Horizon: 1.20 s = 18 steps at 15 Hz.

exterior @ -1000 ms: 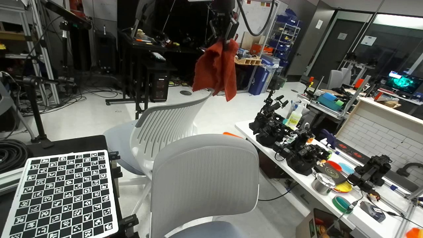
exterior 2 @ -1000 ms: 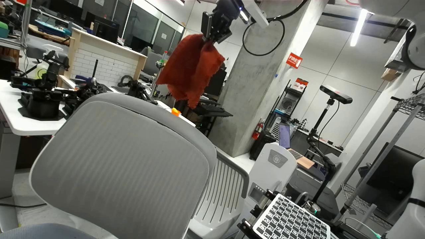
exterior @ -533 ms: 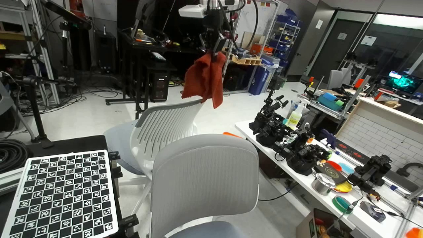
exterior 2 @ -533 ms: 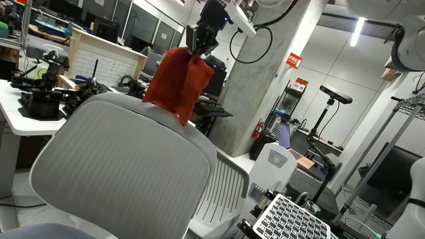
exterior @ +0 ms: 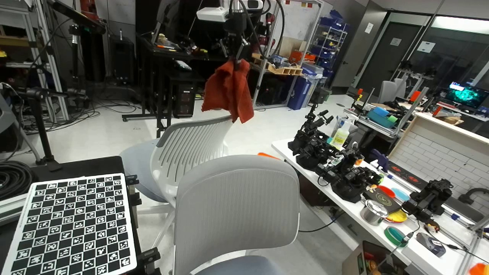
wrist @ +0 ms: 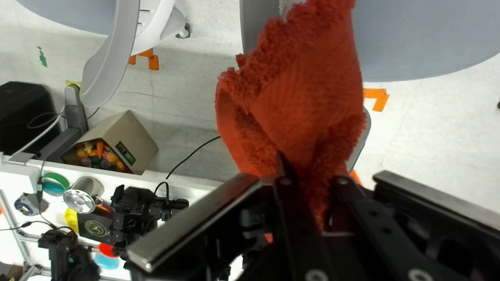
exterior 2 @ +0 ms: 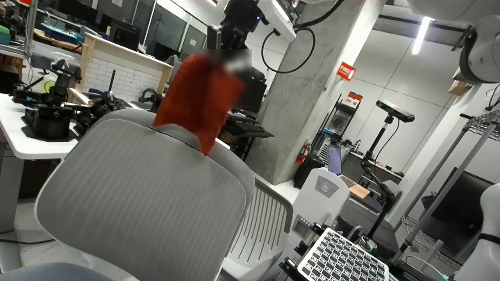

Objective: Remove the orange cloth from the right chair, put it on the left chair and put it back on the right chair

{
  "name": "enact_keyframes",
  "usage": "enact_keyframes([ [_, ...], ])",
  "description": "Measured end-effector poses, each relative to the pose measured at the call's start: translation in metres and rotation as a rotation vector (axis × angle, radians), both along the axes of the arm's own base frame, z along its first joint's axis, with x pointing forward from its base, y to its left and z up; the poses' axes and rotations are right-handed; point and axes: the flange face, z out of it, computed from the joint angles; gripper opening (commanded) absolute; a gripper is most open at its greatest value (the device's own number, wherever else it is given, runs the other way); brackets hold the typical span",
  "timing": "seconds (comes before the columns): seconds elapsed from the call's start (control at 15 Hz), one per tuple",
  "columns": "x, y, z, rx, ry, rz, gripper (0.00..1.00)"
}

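My gripper (exterior: pixel 236 63) is shut on the orange cloth (exterior: pixel 229 89), which hangs limp below it. The fingers pinch the cloth in the wrist view (wrist: pixel 304 101). The cloth hangs at the far top end of the left chair (exterior: pixel 187 149), ribbed side showing. In an exterior view the cloth (exterior 2: pixel 195 101) overlaps the top edge of a smooth backrest (exterior 2: pixel 140 195), apparently the left chair's front. Whether it touches the chair cannot be told. The fingertips there are blurred. The right chair (exterior: pixel 237 202) shows its smooth face, bare of cloth; it also shows in the wrist view (wrist: pixel 111 58).
A white bench (exterior: pixel 386 236) with several small black robot arms (exterior: pixel 313 149) stands beside the chairs. A checkered board (exterior: pixel 76 225) lies on a black case on the opposite side. A box of toys (wrist: pixel 129 140) stands by the bench.
The gripper and cloth have moved left and lower in both exterior views, bringing the cloth down to the left chair's backrest edge. The cloth stays held. The chairs have not moved.
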Motion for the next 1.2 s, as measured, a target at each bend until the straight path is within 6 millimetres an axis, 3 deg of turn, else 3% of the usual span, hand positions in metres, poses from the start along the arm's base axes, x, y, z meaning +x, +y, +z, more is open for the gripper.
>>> enact_keyframes([
  [0.27, -0.001, 0.003, 0.001, 0.001, -0.002, 0.004, 0.03],
  [0.53, 0.003, -0.007, -0.001, -0.003, 0.0, -0.012, 0.03],
  [0.93, 0.015, -0.029, -0.025, -0.015, 0.036, -0.046, 0.03],
  [1.0, 0.016, -0.03, -0.031, -0.017, 0.044, -0.047, 0.13],
  [1.07, 0.017, -0.029, -0.036, -0.019, 0.05, -0.047, 0.16],
  [1.13, 0.017, -0.029, -0.04, -0.021, 0.057, -0.046, 0.03],
  [1.2, 0.018, -0.027, -0.045, -0.023, 0.063, -0.044, 0.06],
])
